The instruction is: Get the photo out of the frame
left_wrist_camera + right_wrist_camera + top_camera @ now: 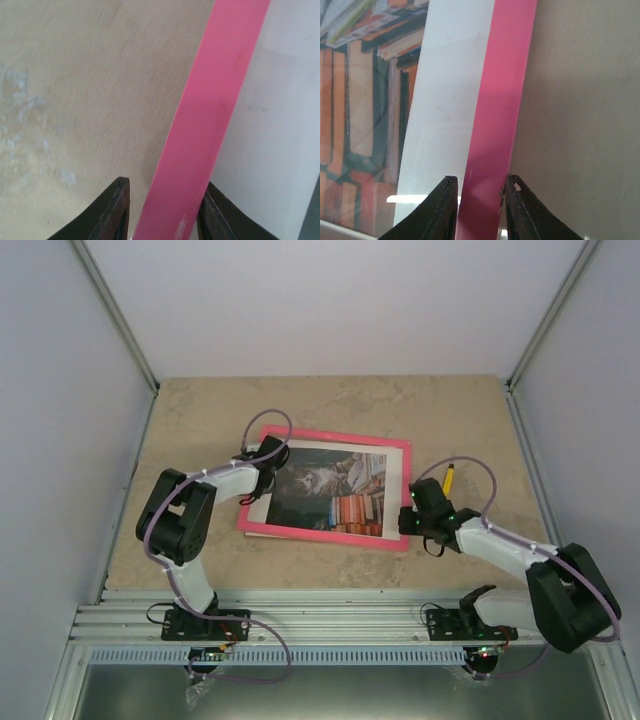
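**Inspector:** Where is the frame (320, 537)?

**Assessor:** It lies flat and face up near the middle of the bench (200, 420). The photo (330, 490) sits inside it within a white border (445, 100). Nothing is out yet.

**Inspector:** The tools?

**Assessor:** The right tool (481, 177) is opening around the frame's right pink side, one finger at each edge. The left tool (165, 184) straddles the left side with its jaws narrow. A hairline of bench shows beside the outer finger, so I cannot tell whether it grips.

**Inspector:** Hazards?

**Assessor:** In my judgement, three.
- The pink edging is thin and smooth, so a narrow pinch may slip and drop the frame once it is raised.
- With one arm at each end, an uneven lift or pull would twist the frame.
- A glare streak in the right wrist view suggests a glazed front. Each inner finger sits over that face, so downward pressure could mark or crack it.

The photo probably comes out from the back, which is underneath. That would require a turn-over, the riskiest move.

**Inspector:** Surface and room?

**Assessor:** The top is a matt, mottled beige stone-look, with pale scuffs near the left tool. There are white panels on three sides, metal posts at the far corners, and a ribbed metal rail along the near edge. A small yellow object (450, 478) lies just beyond the right tool, apart from the frame.
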Controlling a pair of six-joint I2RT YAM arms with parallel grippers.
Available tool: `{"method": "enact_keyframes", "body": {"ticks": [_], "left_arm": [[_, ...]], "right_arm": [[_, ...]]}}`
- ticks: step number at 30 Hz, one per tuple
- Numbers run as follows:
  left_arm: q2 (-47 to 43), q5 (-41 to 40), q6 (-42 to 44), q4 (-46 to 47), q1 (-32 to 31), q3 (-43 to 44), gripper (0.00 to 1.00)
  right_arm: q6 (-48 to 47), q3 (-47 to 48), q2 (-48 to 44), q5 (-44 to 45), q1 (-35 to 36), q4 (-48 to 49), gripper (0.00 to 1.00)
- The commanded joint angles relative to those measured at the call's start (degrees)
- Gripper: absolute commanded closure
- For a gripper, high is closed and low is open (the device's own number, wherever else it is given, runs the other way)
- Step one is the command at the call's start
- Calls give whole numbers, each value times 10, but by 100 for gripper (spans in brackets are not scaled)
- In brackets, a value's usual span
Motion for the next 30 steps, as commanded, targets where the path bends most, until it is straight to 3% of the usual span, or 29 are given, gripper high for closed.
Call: {"method": "enact_keyframes", "body": {"ticks": [1,5,8,11,17,26,30], "left_arm": [[40,45,-10,42,-8,56,64],[40,44,-13,37,4,62,57],[30,42,-22,30,15,48,46],[9,38,-32,23,28,30,36],[-50,33,-46,17,34,4,25],[-22,79,-30,26,63,-7,26],[1,105,-21,34,63,-7,34]], "right_arm": [[78,-40,-37,-115,86,-34,72],[100,-58,-96,-77,108,-57,66],[89,-43,-135,-30,101,-91,55],[54,-9,-142,-16,87,-107,46],[18,29,-117,-4,63,-106,37],[31,9,-29,8,31,-49,34],[32,13,11,-4,25,-18,34]]}}
